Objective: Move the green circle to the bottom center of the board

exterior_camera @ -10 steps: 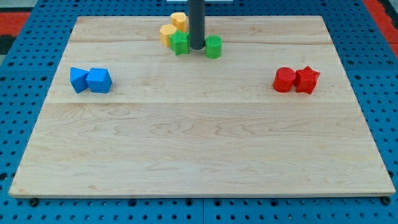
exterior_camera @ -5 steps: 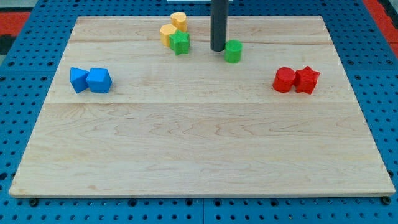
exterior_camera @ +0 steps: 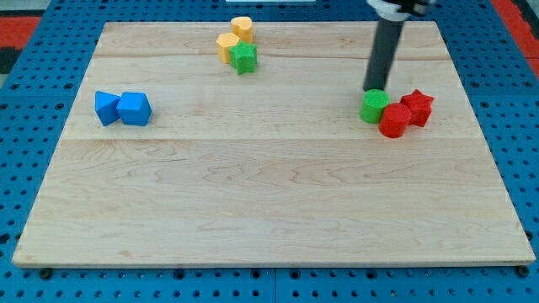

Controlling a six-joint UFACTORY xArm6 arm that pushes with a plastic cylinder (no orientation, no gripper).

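Observation:
The green circle (exterior_camera: 374, 106) lies at the right of the board, touching the red circle (exterior_camera: 394, 120) on its lower right. A red star (exterior_camera: 417, 108) sits just right of them. My tip (exterior_camera: 374, 88) stands at the green circle's upper edge, touching it from the view's top. The dark rod rises from there toward the top right of the view.
A green star (exterior_camera: 244, 58) and two yellow blocks (exterior_camera: 227, 44) (exterior_camera: 242, 27) cluster at the top centre. Two blue blocks (exterior_camera: 107, 108) (exterior_camera: 134, 108) sit at the left. The wooden board (exterior_camera: 269, 202) lies on a blue pegboard.
My tip moved right and down the view, pushing the green circle from the top centre to the red circle. The red circle shifted slightly down and right.

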